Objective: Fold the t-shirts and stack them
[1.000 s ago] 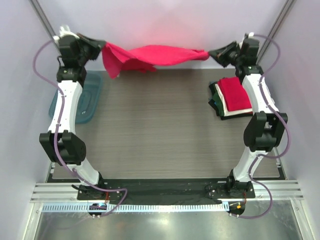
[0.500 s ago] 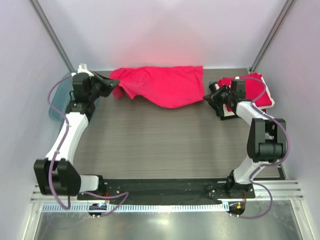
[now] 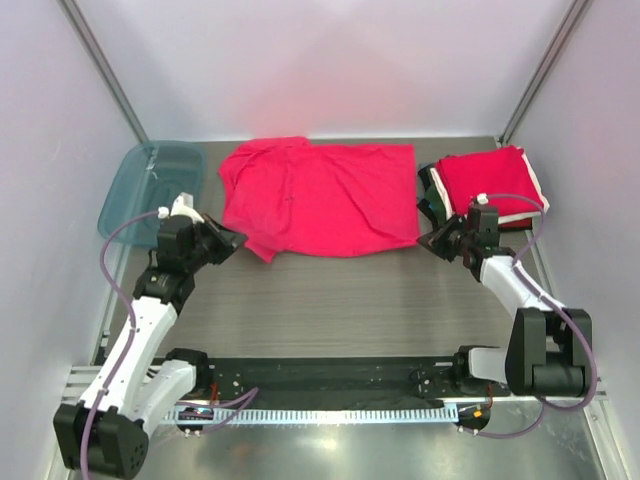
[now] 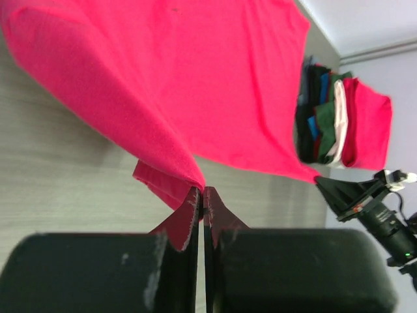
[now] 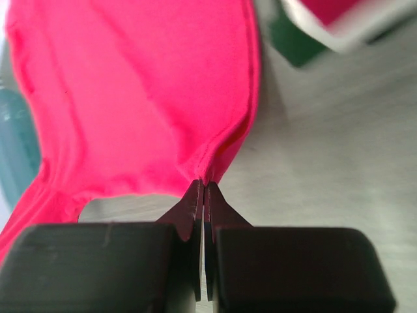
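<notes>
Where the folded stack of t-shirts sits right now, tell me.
In the top view the folded stack lies far right, beside the spread red t-shirt and just beyond the right gripper.

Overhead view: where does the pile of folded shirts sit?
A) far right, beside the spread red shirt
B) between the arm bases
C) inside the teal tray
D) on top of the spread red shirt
A: the folded pile lies at the far right, beside the spread red t-shirt; the teal tray is at the far left.
</notes>
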Tool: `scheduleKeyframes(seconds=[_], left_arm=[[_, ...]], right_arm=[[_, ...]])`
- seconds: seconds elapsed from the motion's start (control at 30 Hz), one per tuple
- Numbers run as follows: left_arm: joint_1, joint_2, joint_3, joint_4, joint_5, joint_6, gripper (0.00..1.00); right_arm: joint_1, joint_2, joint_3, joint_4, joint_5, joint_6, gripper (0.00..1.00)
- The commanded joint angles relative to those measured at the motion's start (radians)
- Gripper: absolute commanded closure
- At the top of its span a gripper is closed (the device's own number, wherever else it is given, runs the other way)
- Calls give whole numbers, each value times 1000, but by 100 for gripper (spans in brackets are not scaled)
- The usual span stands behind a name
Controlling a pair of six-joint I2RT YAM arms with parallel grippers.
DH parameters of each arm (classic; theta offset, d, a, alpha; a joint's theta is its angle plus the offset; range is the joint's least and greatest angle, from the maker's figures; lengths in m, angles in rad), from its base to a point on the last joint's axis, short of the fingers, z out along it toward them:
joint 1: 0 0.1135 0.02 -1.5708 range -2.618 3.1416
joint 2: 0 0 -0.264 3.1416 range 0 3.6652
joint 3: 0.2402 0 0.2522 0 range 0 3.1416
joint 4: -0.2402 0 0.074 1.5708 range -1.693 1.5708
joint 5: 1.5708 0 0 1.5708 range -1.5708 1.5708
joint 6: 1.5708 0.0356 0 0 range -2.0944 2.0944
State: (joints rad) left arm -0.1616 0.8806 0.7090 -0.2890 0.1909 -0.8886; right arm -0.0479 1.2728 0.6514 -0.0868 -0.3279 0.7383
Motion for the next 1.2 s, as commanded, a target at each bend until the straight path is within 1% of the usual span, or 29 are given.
scheduleKeyframes(seconds=[0.0,0.03,0.1,0.2,0.23,0.27,0.4,0.47,0.57,0.6,0.63,0.67,0.73,0.83,0.87,0.93,1.03,1.13,1.17], left_arm=[[0,-66,-58,-61,15,48,100],[-1,-90,-90,-70,22,53,100],[-3,-107,-123,-100,25,68,100],[-1,-134,-166,-169,-7,74,100],[-3,-137,-174,-192,-42,68,100],[-4,-143,-178,-205,-47,57,100],[-21,-155,-223,-210,-16,-21,100],[-38,-164,-243,-217,-19,-24,100],[-52,-235,-267,-259,-45,-52,100],[-55,-300,-275,-280,-68,-64,100],[-65,-331,-284,-295,-89,-76,100],[-73,-368,-286,-312,-119,-105,100],[-102,-454,-272,-384,-233,-139,100],[-121,-520,-232,-482,-377,-196,99],[-122,-526,-223,-515,-401,-216,100],[-122,-538,-198,-532,-418,-219,100],[-124,-542,-181,-533,-401,-207,100],[-124,-539,-190,-536,-383,-217,100],[-125,-534,-192,-538,-378,-220,100]], right_arm=[[-1,-99,-32,-42,130,-36,99],[-1,-113,-42,-54,163,-43,99],[-1,-151,-55,-85,181,-51,99],[-1,-196,-82,-143,193,-66,99],[-1,-208,-102,-154,191,-68,99],[-1,-219,-116,-159,191,-66,99],[-1,-245,-153,-191,170,-77,99],[0,-254,-164,-215,168,-85,99],[0,-273,-173,-249,193,-100,99],[0,-277,-174,-260,208,-105,99],[-1,-282,-174,-269,214,-108,99],[0,-289,-173,-283,220,-111,99],[0,-294,-168,-301,263,-108,99],[0,-293,-167,-324,276,-96,99],[0,-291,-167,-326,277,-94,99],[0,-274,-170,-327,265,-96,99],[11,-256,-167,-332,263,-93,99],[48,-228,-151,-340,317,-79,99],[77,-218,-145,-347,363,-68,99]])
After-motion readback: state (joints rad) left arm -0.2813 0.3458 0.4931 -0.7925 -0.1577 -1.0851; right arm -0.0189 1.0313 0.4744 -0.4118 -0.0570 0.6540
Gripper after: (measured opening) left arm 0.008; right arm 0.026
